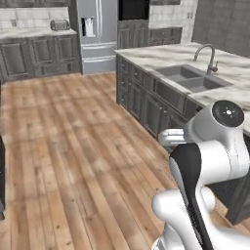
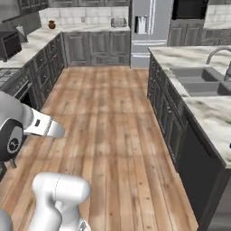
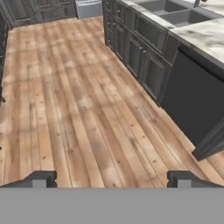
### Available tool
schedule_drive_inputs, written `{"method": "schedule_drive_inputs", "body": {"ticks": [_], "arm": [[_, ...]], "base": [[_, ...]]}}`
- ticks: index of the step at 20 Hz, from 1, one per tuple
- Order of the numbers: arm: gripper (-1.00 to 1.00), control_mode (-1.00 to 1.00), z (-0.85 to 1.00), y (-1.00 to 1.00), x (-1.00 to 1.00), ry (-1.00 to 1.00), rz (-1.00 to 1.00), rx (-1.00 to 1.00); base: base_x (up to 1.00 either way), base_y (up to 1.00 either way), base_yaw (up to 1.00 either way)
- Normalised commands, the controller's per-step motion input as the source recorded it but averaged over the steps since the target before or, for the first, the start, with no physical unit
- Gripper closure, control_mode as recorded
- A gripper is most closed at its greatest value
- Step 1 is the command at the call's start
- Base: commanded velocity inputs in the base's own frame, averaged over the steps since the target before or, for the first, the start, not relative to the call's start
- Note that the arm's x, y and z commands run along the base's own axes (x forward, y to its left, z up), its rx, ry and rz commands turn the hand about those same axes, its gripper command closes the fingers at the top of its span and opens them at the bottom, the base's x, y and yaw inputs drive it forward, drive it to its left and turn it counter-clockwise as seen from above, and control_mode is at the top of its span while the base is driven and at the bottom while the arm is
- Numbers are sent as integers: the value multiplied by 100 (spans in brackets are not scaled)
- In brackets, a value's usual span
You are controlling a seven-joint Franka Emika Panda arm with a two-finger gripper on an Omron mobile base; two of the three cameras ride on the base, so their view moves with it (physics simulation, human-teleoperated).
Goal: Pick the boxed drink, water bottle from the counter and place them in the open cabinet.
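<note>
Hovering over wood floor (image 3: 78,109), gripper (image 3: 111,179) w/ jaws spread wide, holding nothing.
Marble counter (image 3: 205,37) w/ sink (image 3: 175,13) up-right of fingertips (image 3: 41,178), well apart; dark base cabinets (image 3: 140,57) between.

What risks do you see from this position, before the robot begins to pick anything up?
1. The open hand faces bare floor, far from any target; neither drink nor the cabinet is in sight, so the robot may head the wrong way.
2. The counter with the sink runs close on the right; a wide arm swing could hit its edge or the faucet.
</note>
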Motion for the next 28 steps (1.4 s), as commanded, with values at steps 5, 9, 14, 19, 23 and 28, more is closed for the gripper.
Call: {"method": "schedule_drive_inputs", "body": {"ticks": [5, 9, 14, 19, 23, 28], "arm": [[-100, 100, 0, 0, 0, 0, 0, 0], [-100, 100, 0, 0, 0, 0, 0, 0], [-100, 100, 0, 0, 0, 0, 0, 0], [-100, 100, 0, 0, 0, 0, 0, 0], [-100, 100, 0, 0, 0, 0, 0, 0], [-100, 100, 0, 0, 0, 0, 0, 0]], "base": [[11, 0, -88], [0, 0, -99], [0, 2, -100], [39, 31, -68], [47, 52, -39], [45, 57, -30]]}}
